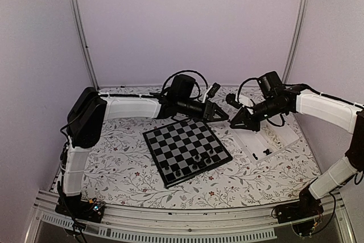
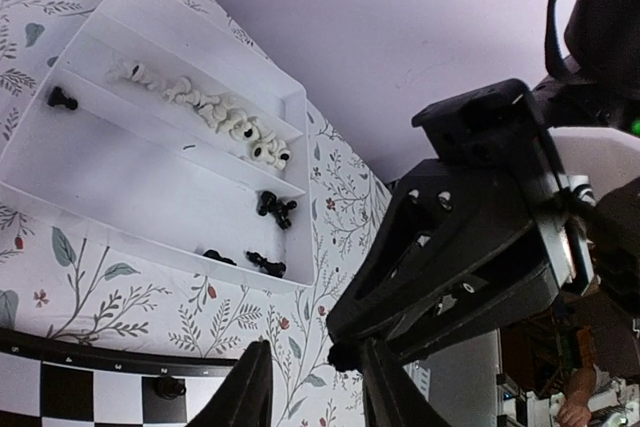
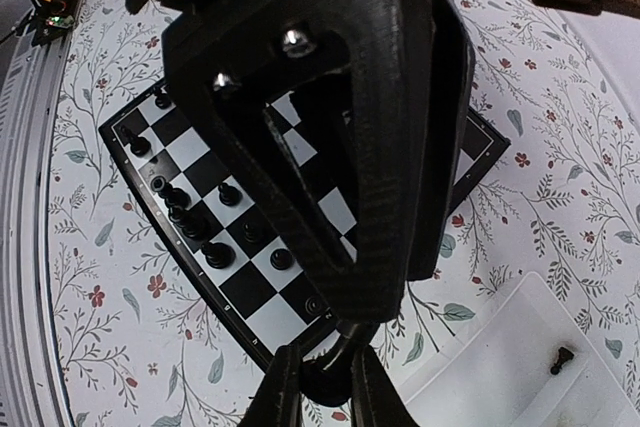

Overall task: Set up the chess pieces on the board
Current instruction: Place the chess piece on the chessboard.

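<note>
right jaws nipped shut on one black piece, up over the surface just off the board, far corner. left jaws, half open and empty, faced it tip to tip.

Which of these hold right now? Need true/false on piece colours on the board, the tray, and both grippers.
Only black pieces show on the board: true.
The white pieces stand on the board: false, they lie in a row in one compartment of the tray.
The tray is out of black pieces: false, a few lie there.
The left gripper and right gripper meet by the board's far right corner: true.
The right gripper gapes open: false, shut on a small black piece.
</note>
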